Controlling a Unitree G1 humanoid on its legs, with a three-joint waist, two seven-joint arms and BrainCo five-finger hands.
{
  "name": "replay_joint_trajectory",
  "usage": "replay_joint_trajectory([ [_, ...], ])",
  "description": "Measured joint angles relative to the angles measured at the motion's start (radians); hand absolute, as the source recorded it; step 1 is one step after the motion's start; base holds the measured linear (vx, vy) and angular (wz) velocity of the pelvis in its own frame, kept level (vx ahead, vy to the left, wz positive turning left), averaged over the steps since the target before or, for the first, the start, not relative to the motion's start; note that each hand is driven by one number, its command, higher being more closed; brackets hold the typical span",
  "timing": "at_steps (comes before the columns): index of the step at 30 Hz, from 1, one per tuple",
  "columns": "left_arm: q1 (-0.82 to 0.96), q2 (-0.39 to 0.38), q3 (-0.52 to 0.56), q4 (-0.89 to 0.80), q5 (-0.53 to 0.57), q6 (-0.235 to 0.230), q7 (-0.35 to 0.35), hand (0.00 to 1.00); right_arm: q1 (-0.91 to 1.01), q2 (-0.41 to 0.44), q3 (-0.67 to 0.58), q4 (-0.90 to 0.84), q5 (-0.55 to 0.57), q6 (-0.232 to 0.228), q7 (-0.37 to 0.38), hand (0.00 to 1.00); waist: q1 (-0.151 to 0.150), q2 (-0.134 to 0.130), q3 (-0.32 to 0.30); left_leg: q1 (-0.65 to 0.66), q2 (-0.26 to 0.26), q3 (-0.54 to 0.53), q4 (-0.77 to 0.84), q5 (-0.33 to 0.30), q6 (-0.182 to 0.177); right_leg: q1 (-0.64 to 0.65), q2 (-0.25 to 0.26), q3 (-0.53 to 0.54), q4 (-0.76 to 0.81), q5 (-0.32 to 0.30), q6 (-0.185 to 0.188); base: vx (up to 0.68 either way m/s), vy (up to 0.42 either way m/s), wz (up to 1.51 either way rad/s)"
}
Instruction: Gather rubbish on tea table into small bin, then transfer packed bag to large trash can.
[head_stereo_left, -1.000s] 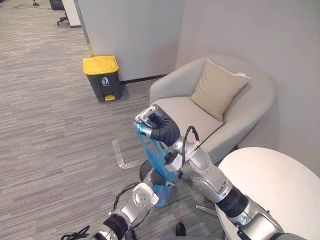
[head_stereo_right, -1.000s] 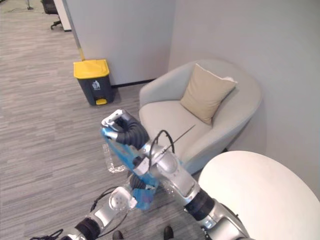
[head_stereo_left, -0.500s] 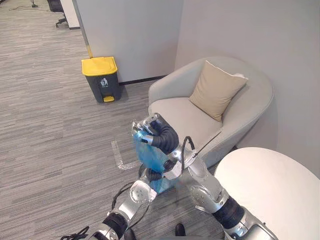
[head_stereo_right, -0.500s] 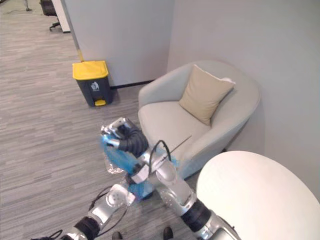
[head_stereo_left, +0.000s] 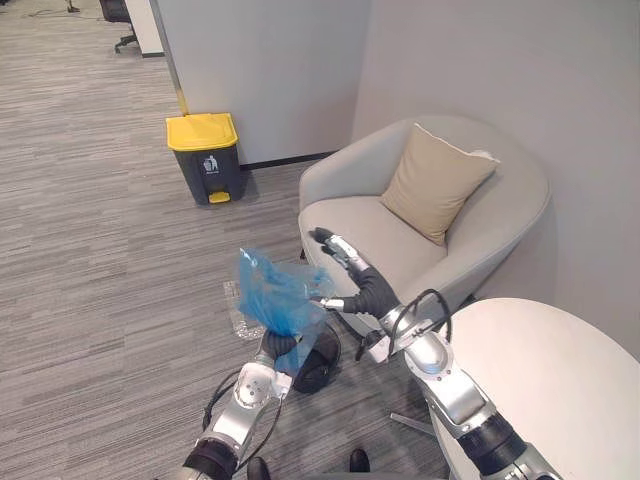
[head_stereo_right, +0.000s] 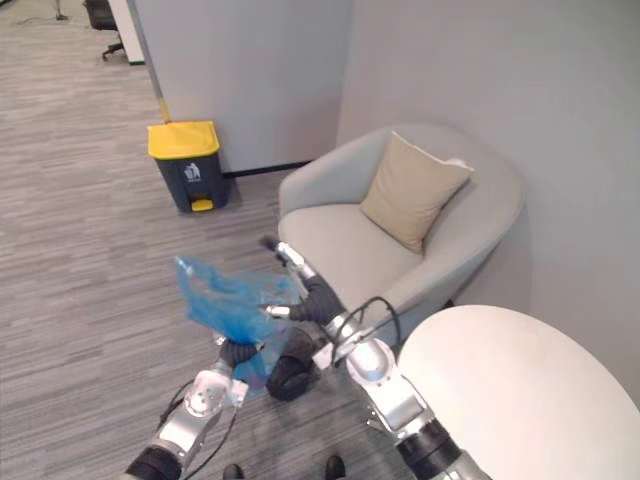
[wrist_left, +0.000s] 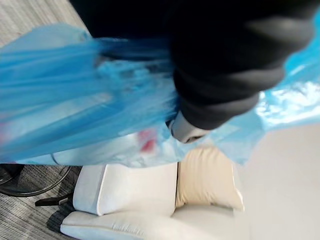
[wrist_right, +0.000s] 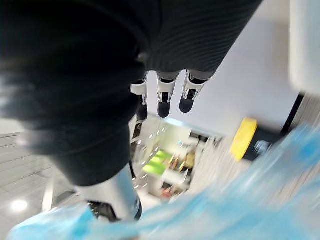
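Note:
A blue plastic bag is bunched up over the floor in front of the armchair, its loose top flaring upward. My left hand grips it from below, fingers curled into the plastic; the bag wraps round that hand in the left wrist view. My right hand is open just right of the bag, fingers straight and pointing away from me. Under the bag stands the small black bin. The large grey trash can with a yellow lid stands by the wall, far left of the chair.
A light grey armchair with a beige cushion sits ahead on the right. The round white tea table is at the lower right. Grey carpet stretches from the bag to the trash can.
My right hand let go of the bag and straightened its fingers, moving right. My left hand closed on the bag, whose top now flares loose.

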Motion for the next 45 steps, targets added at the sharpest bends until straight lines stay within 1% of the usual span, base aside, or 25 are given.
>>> replay_joint_trajectory([
  [2, 0.021, 0.000, 0.024, 0.000, 0.000, 0.000, -0.001, 1.00, 0.046, 0.010, -0.028, 0.007, -0.036, -0.001, -0.021, 0.00, 0.001, 0.000, 0.000, 0.000, 0.000, 0.000, 0.000, 0.000, 0.000, 0.000, 0.000, -0.001, 0.000, 0.001, 0.001, 0.00, 0.000, 0.00],
  [5, 0.059, -0.013, 0.087, 0.019, 0.000, 0.000, 0.000, 1.00, 0.104, 0.093, -0.110, 0.098, -0.048, -0.007, -0.037, 0.00, 0.000, 0.003, 0.002, 0.011, -0.006, -0.004, 0.000, -0.005, 0.000, 0.019, 0.003, -0.007, -0.009, 0.000, 0.000, 0.01, -0.004, 0.04],
  [7, 0.084, -0.024, 0.139, 0.050, -0.001, 0.000, 0.001, 1.00, 0.130, 0.155, -0.166, 0.186, -0.045, -0.006, -0.050, 0.00, 0.001, 0.008, 0.005, 0.022, -0.007, -0.006, 0.000, -0.010, -0.001, 0.035, 0.003, -0.011, -0.019, -0.005, -0.003, 0.01, -0.008, 0.05],
  [10, 0.118, -0.040, 0.216, 0.108, -0.033, 0.003, 0.002, 1.00, 0.144, 0.208, -0.206, 0.332, 0.014, 0.005, -0.047, 0.00, 0.003, 0.018, 0.013, 0.022, -0.010, -0.009, 0.000, -0.020, 0.007, 0.036, 0.000, -0.012, -0.020, -0.007, -0.002, 0.00, 0.000, 0.00],
  [11, 0.122, -0.044, 0.226, 0.121, -0.043, 0.005, 0.001, 1.00, 0.146, 0.212, -0.212, 0.358, 0.031, 0.009, -0.044, 0.00, 0.005, 0.021, 0.015, 0.022, -0.011, -0.010, 0.000, -0.021, 0.007, 0.037, -0.001, -0.012, -0.021, -0.008, -0.002, 0.03, 0.004, 0.06],
  [14, 0.148, -0.061, 0.283, 0.182, -0.061, 0.011, -0.002, 1.00, 0.149, 0.235, -0.268, 0.539, 0.080, 0.028, -0.024, 0.00, 0.013, 0.031, 0.024, 0.029, -0.018, -0.021, 0.000, -0.028, 0.007, 0.054, -0.006, -0.021, -0.028, -0.016, 0.003, 0.06, 0.006, 0.10],
  [17, 0.157, -0.066, 0.317, 0.225, -0.061, 0.013, -0.003, 1.00, 0.149, 0.236, -0.296, 0.653, 0.090, 0.039, -0.017, 0.00, 0.026, 0.034, 0.027, 0.033, -0.020, -0.021, 0.000, -0.031, 0.004, 0.068, -0.007, -0.022, -0.030, -0.017, 0.004, 0.09, -0.002, 0.02],
  [20, 0.165, -0.076, 0.355, 0.291, -0.061, 0.030, -0.005, 1.00, 0.144, 0.234, -0.342, 0.827, 0.089, 0.061, -0.017, 0.00, 0.045, 0.042, 0.034, 0.056, -0.021, -0.020, 0.000, -0.038, 0.006, 0.079, -0.007, -0.021, -0.020, -0.020, 0.003, 0.09, 0.000, -0.02],
  [23, 0.174, -0.081, 0.393, 0.360, -0.061, 0.040, -0.023, 1.00, 0.125, 0.233, -0.395, 0.977, 0.089, 0.087, -0.026, 0.00, 0.054, 0.052, 0.052, 0.074, -0.022, -0.011, 0.005, -0.045, 0.006, 0.090, -0.007, -0.012, -0.016, -0.027, 0.003, 0.08, 0.001, -0.08],
  [24, 0.174, -0.081, 0.396, 0.367, -0.061, 0.041, -0.024, 1.00, 0.118, 0.233, -0.403, 0.994, 0.089, 0.091, -0.026, 0.00, 0.055, 0.051, 0.059, 0.076, -0.022, -0.008, 0.006, -0.045, 0.006, 0.090, -0.007, -0.009, -0.015, -0.027, 0.003, 0.04, 0.010, -0.23],
  [25, 0.171, -0.091, 0.426, 0.393, -0.061, 0.042, -0.026, 1.00, 0.086, 0.233, -0.424, 1.050, 0.090, 0.100, -0.028, 0.00, 0.059, 0.052, 0.083, 0.078, -0.022, 0.004, 0.006, -0.045, 0.006, 0.079, -0.006, 0.006, -0.007, -0.027, 0.003, 0.01, 0.008, -0.19],
  [28, 0.158, -0.105, 0.453, 0.423, -0.061, 0.049, -0.030, 1.00, 0.062, 0.238, -0.446, 1.069, 0.092, 0.114, -0.047, 0.00, 0.067, 0.044, 0.116, 0.073, -0.022, 0.035, 0.007, -0.046, 0.008, 0.045, -0.004, 0.038, 0.018, -0.027, 0.004, -0.02, 0.018, -0.29],
  [32, 0.142, -0.112, 0.467, 0.430, -0.061, 0.051, -0.044, 1.00, 0.048, 0.254, -0.452, 1.054, 0.110, 0.119, -0.069, 0.00, 0.086, 0.032, 0.126, 0.058, -0.021, 0.083, 0.020, -0.065, 0.009, -0.002, -0.004, 0.068, 0.058, -0.024, 0.008, -0.02, 0.023, -0.36],
  [33, 0.131, -0.114, 0.467, 0.429, -0.060, 0.051, -0.046, 1.00, 0.052, 0.259, -0.452, 1.054, 0.111, 0.119, -0.075, 0.00, 0.086, 0.028, 0.129, 0.041, -0.018, 0.084, 0.063, -0.081, 0.023, -0.012, -0.008, 0.069, 0.080, -0.020, 0.010, -0.03, 0.021, -0.16],
  [34, 0.121, -0.120, 0.467, 0.417, -0.059, 0.052, -0.046, 1.00, 0.052, 0.267, -0.452, 1.050, 0.112, 0.120, -0.082, 0.00, 0.090, 0.030, 0.129, 0.015, -0.003, 0.084, 0.123, -0.118, 0.039, -0.015, -0.006, 0.073, 0.082, -0.004, 0.033, -0.04, 0.020, -0.11],
  [35, 0.119, -0.126, 0.468, 0.399, -0.059, 0.052, -0.046, 1.00, 0.052, 0.265, -0.452, 1.048, 0.112, 0.120, -0.086, 0.00, 0.093, 0.043, 0.132, -0.004, 0.022, 0.085, 0.145, -0.130, 0.046, -0.010, -0.005, 0.072, 0.091, -0.007, 0.041, -0.04, 0.028, 0.14],
  [36, 0.110, -0.134, 0.468, 0.383, -0.058, 0.050, -0.047, 1.00, 0.059, 0.272, -0.453, 1.045, 0.112, 0.121, -0.089, 0.00, 0.088, 0.051, 0.138, -0.013, 0.034, 0.071, 0.176, -0.132, 0.047, -0.038, -0.005, 0.049, 0.263, -0.105, 0.009, 0.00, -0.009, 0.53],
  [37, 0.112, -0.135, 0.464, 0.361, -0.059, 0.050, -0.048, 1.00, 0.071, 0.277, -0.452, 1.045, 0.113, 0.128, -0.088, 0.00, 0.089, 0.053, 0.140, -0.005, 0.031, 0.036, 0.191, -0.131, 0.045, -0.053, -0.011, 0.038, 0.492, -0.205, 0.020, 0.02, -0.017, 0.79],
  [38, 0.115, -0.135, 0.464, 0.355, -0.059, 0.050, -0.048, 1.00, 0.077, 0.278, -0.452, 1.045, 0.113, 0.128, -0.088, 0.00, 0.089, 0.050, 0.137, -0.007, 0.027, 0.014, 0.196, -0.130, 0.045, -0.045, -0.015, 0.040, 0.564, -0.232, 0.034, 0.00, -0.088, 0.85],
  [39, 0.118, -0.134, 0.465, 0.352, -0.059, 0.050, -0.048, 1.00, 0.077, 0.276, -0.453, 1.048, 0.113, 0.128, -0.088, 0.00, 0.092, 0.041, 0.132, -0.009, 0.014, -0.012, 0.200, -0.126, 0.041, -0.033, -0.020, 0.055, 0.591, -0.259, 0.045, -0.04, -0.138, 0.77],
  [40, 0.124, -0.134, 0.467, 0.354, -0.059, 0.052, -0.048, 1.00, 0.072, 0.273, -0.454, 1.049, 0.114, 0.128, -0.088, 0.00, 0.101, 0.030, 0.112, -0.031, 0.002, -0.041, 0.197, -0.104, 0.028, -0.026, -0.012, 0.065, 0.535, -0.278, 0.041, -0.04, -0.150, 0.60],
  [42, 0.125, -0.148, 0.465, 0.354, -0.059, 0.052, -0.048, 1.00, 0.058, 0.271, -0.460, 1.050, 0.117, 0.128, -0.090, 0.00, 0.115, 0.050, 0.098, -0.076, 0.006, -0.069, 0.182, -0.068, 0.020, -0.009, 0.007, 0.060, 0.424, -0.285, 0.028, -0.05, -0.097, 0.30],
  [43, 0.122, -0.156, 0.465, 0.354, -0.060, 0.051, -0.047, 1.00, 0.041, 0.272, -0.472, 1.050, 0.120, 0.129, -0.094, 0.00, 0.117, 0.055, 0.099, -0.121, 0.003, -0.083, 0.181, -0.046, 0.022, 0.000, 0.007, 0.047, 0.356, -0.300, 0.001, -0.12, -0.097, 0.38],
  [44, 0.116, -0.167, 0.464, 0.359, -0.060, 0.053, -0.045, 1.00, 0.020, 0.269, -0.475, 1.050, 0.124, 0.130, -0.097, 0.00, 0.117, 0.075, 0.113, -0.160, 0.005, -0.109, 0.179, -0.021, 0.022, -0.003, 0.013, 0.032, 0.316, -0.305, -0.020, -0.19, -0.096, 0.71],
  [45, 0.102, -0.183, 0.455, 0.361, -0.061, 0.061, -0.046, 1.00, 0.008, 0.265, -0.485, 1.047, 0.136, 0.131, -0.101, 0.00, 0.106, 0.105, 0.133, -0.180, 0.017, -0.147, 0.167, 0.012, 0.015, -0.004, 0.030, -0.014, 0.313, -0.292, -0.029, -0.26, -0.116, 0.87],
])
